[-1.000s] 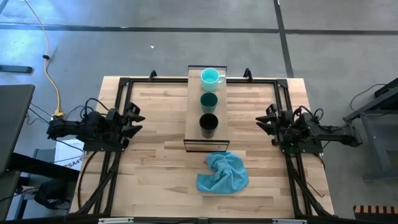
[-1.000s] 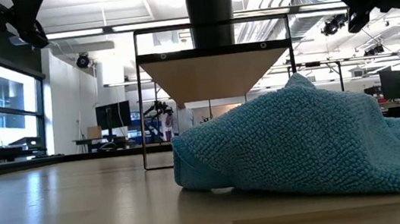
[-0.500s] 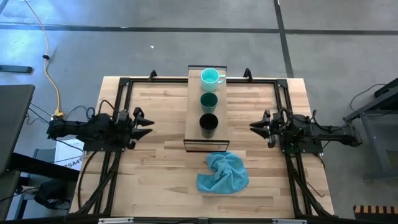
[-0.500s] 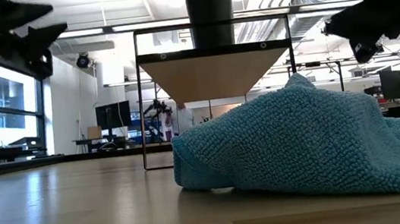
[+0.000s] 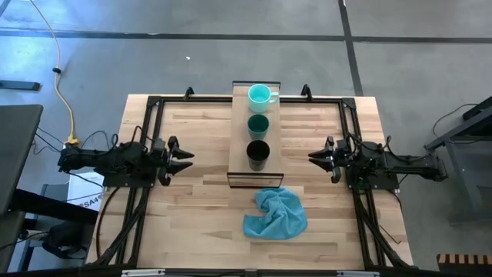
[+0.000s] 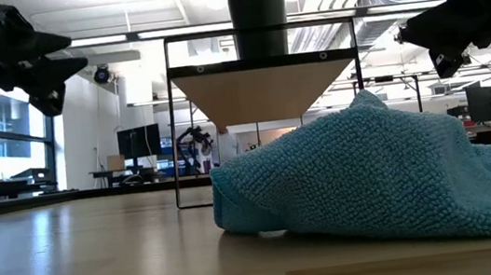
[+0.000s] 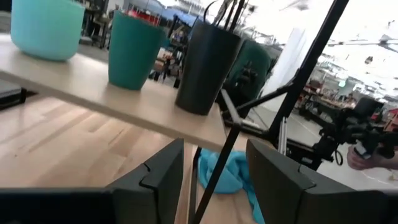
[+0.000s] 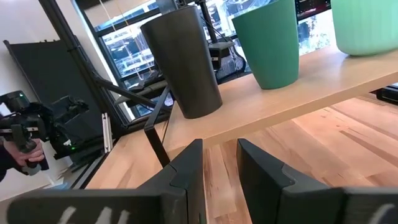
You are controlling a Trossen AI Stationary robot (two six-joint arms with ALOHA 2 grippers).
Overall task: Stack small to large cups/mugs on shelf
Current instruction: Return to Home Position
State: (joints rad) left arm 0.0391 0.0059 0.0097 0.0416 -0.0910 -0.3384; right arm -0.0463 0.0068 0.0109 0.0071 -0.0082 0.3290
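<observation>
Wooden tabletop (image 5: 192,192) fills the centre of the high view, with grey floor around it. Shelf (image 5: 240,165) runs from upper centre toward the middle of that frame. It carries 3 vessels in 1 line, each apart from the next: the turquoise mug (image 5: 260,95) nearest the frame's top, the green cup (image 5: 257,124) in the middle, and the black cup (image 5: 257,152) nearest the frame's bottom. All 3 stand upright, and the wrist views confirm each sits on the board. A blue cloth (image 5: 275,214) lies crumpled on the tabletop just below the shelf's lower end. Left gripper (image 5: 187,157) hangs at centre left, well apart from the shelf, its jaws moderately parted and holding nothing. Right gripper (image 5: 313,158) hangs at centre right, likewise clear of the shelf, its jaws narrowly parted and holding nothing. Judgement: stacking has not begun, and the step in hand is the arms' move out from rest. The next move calls for an arm to reach toward the cups on the shelf. A grasp of a cup is needed, with clearance from the shelf's dark end frame and the cloth.
</observation>
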